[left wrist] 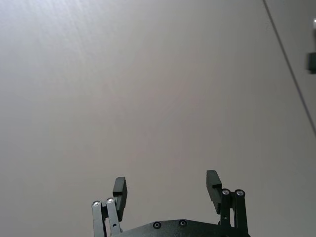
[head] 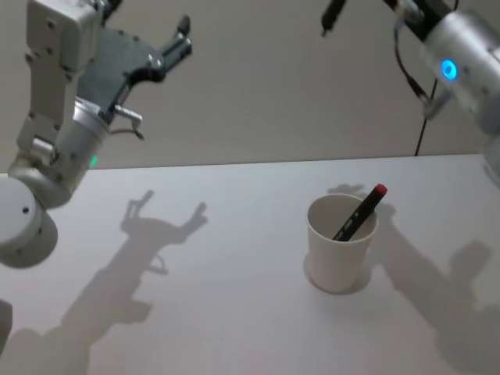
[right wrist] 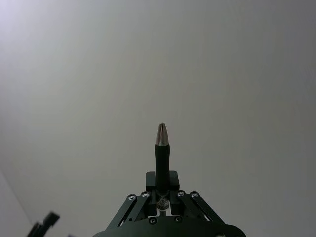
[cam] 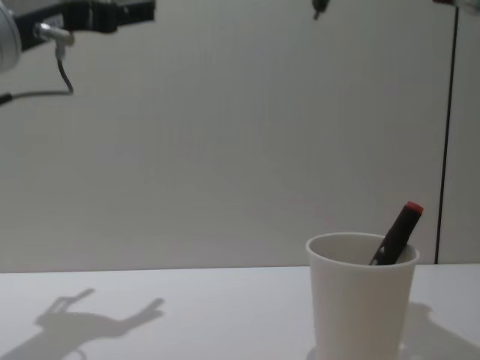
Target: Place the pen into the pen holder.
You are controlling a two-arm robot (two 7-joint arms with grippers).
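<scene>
The cup (head: 340, 242) stands upright on the white worktop (head: 195, 273), right of centre and nearer the far edge than the near one. A dark pen with a red end (head: 361, 212) leans inside it, its red end sticking out above the rim on the far right side; the chest view shows the same lean (cam: 395, 234).

The right gripper (right wrist: 160, 185) is raised high above the worktop, over the far right part. Its fingers are clenched on a second dark pen (right wrist: 161, 153) with a silver tip, which points straight out from between them.

The left gripper (head: 170, 48) is held high over the far left part, its 2 fingers (left wrist: 120, 192) spread apart with nothing between them.
</scene>
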